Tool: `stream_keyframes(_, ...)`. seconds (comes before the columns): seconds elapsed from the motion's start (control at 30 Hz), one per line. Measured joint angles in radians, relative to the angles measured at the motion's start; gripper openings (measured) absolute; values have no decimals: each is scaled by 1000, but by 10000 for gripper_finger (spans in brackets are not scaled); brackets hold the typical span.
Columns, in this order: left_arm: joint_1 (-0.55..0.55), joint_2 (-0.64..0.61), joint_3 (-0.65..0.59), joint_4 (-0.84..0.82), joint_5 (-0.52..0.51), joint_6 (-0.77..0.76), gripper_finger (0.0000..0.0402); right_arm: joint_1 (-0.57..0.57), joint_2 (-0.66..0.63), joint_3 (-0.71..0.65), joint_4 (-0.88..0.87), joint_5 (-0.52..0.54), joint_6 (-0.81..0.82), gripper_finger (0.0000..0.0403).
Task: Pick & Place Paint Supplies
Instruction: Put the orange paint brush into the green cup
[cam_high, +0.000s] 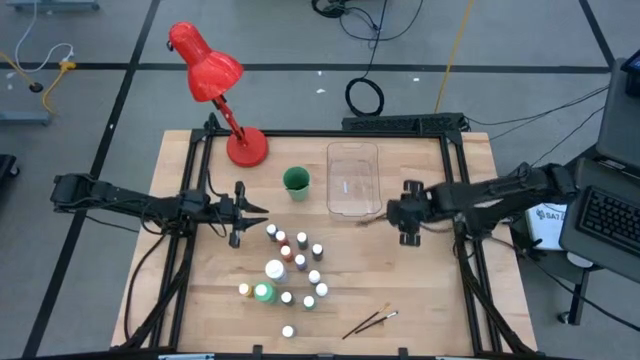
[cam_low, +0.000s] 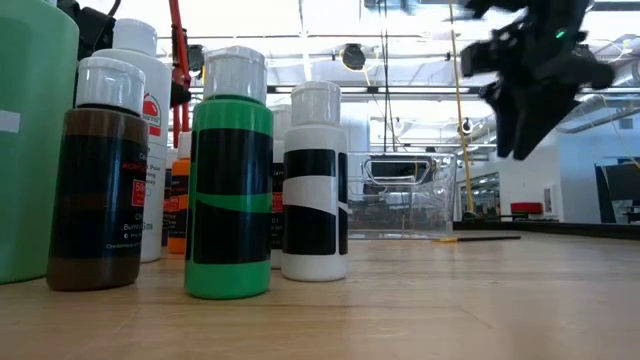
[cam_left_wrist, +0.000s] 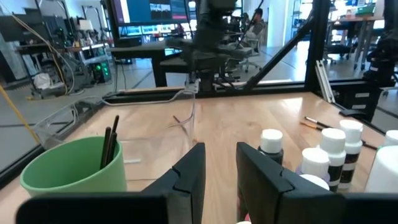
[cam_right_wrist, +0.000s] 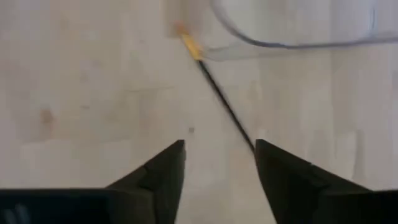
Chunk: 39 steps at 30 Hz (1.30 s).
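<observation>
My right claw (cam_right_wrist: 219, 163) hangs half open, empty, over a brush (cam_right_wrist: 225, 104) lying beside the tray (cam_right_wrist: 292, 28), ready to grab.

A wooden bench (cam_high: 420, 300) seen from above. A desk lamp (cam_high: 215, 85) stands at the far left corner. Just right of its base sits a cup (cam_high: 296, 181), with brushes standing in it (cam_left_wrist: 109, 144). Right of the cup, near the far edge, lies a plastic tray (cam_high: 353, 179). One brush (cam_right_wrist: 224, 102) lies on the bench beside the tray's near right corner. A cluster of small paint bottles (cam_high: 295, 265) fills the bench's middle toward the near edge, with two bigger bottles (cam_high: 268, 282) on its left side. Two more brushes (cam_high: 370, 321) lie near the near edge, right of the cluster. The left claw (cam_high: 262, 209) sits at the cluster's far left; the right claw (cam_high: 388, 214) is near the tray's near right corner.
</observation>
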Motion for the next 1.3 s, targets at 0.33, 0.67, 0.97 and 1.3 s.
stream_keyframes(0.33,0,0,0,-64,2,1,93,-334,75,-79,96,-217,-445,196)
stream_keyframes(0.67,0,0,0,-43,3,-1,93,-461,277,-82,147,-243,-591,191)
stream_keyframes(0.97,0,0,0,-43,3,6,93,-492,382,-78,159,-215,-636,169)
stream_keyframes(1.3,-1,0,0,-49,3,-2,93,-432,451,-80,148,-181,-600,64)
